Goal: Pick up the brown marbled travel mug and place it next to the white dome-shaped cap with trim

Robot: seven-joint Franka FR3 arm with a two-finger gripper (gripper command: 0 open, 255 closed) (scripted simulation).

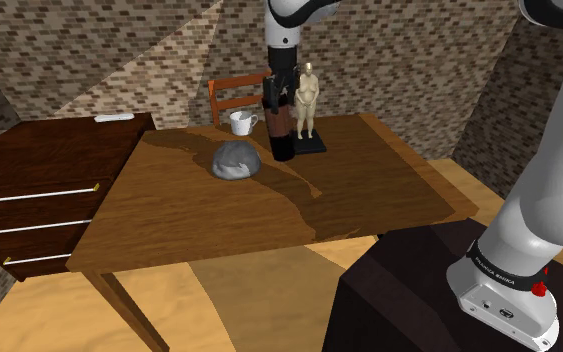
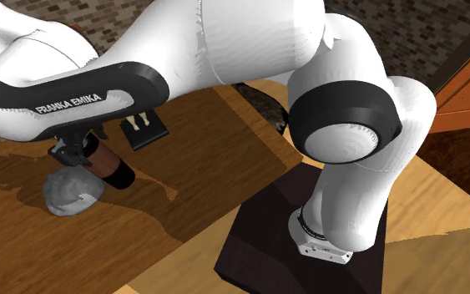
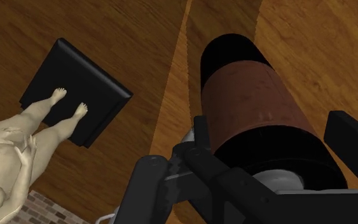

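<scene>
Holding: gripper point(image 1: 279, 100) clasps brown mug point(image 1: 282, 138), long axis near upright.
Cap: grey dome point(image 1: 236, 160) just beside mug, toward shoulder view's left.

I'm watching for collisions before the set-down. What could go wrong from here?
The brown mug, clasped in the gripper, is close beside the figurine; a sideways swing could topple it. The grey cap and white cup also sit near, so a careless move might bump them.

We see a wood-grained table point(image 1: 369, 190); beside the smooth pale figurine point(image 3: 12, 153), the mug point(image 3: 254, 108) looks matt, mottled brown between plain black bands.
</scene>
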